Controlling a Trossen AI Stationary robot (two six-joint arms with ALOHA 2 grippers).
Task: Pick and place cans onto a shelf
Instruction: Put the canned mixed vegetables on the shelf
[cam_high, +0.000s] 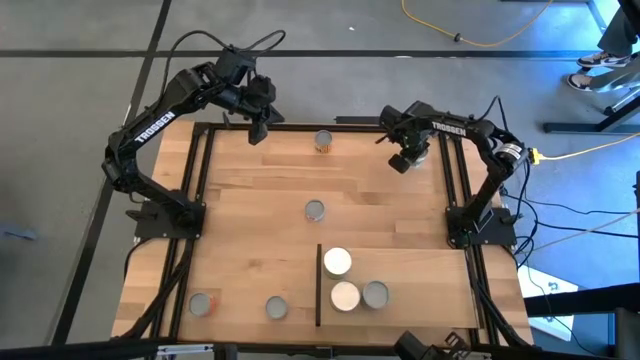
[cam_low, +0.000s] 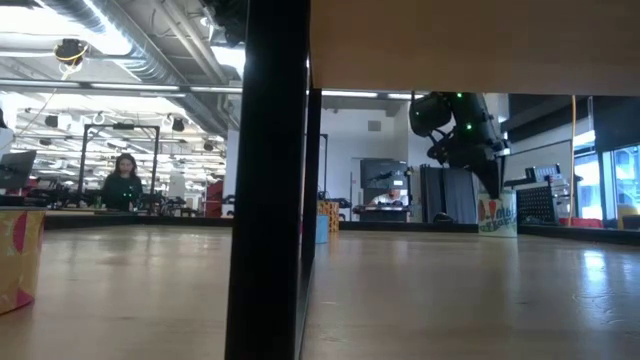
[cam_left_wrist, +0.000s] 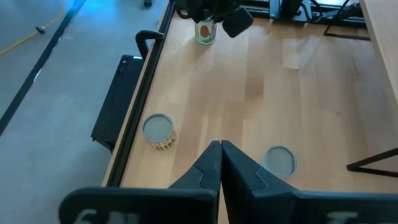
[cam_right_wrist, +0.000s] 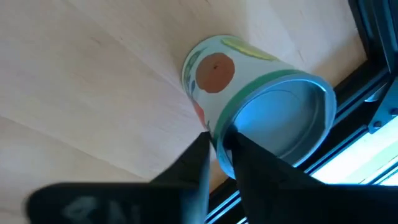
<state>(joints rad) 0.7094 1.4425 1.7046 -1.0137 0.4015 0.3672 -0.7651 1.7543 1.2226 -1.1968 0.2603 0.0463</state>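
Left gripper (cam_high: 258, 128) clenched on nothing, parked over the table's (cam_high: 250, 240) far-left edge. Loose cans: two at the near edge (cam_high: 203, 304), one mid-table, one at the far edge (cam_high: 323, 141). Shelf (cam_high: 420, 285) holds three cans, two white-topped. Right gripper (cam_right_wrist: 219, 149) grasping the rim of a can (cam_right_wrist: 249, 93), white label, orange spot, by the far-right frame. Roughly five left.
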